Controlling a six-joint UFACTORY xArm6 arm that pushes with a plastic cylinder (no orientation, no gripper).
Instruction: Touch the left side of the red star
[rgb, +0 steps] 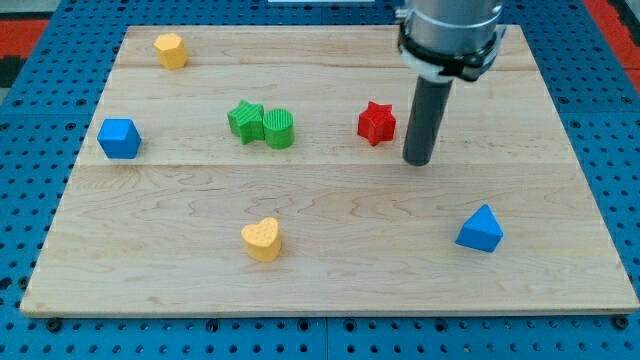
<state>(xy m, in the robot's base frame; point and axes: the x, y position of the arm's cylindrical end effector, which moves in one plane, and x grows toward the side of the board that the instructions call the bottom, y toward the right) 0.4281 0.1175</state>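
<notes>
Just beside my tip (418, 160), toward the view's left and slightly higher: red star (376, 123), apart, untouched; no gripper fitted.

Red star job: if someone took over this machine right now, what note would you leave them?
My tip rests on the board just to the view's right of the red star, slightly lower, with a small gap between them.
The star sits near the board's middle; the green star and green cylinder lie farther to its left.
Done: nothing touched yet.
Left: bring the tip round the star to its left side and touch it there.
</notes>
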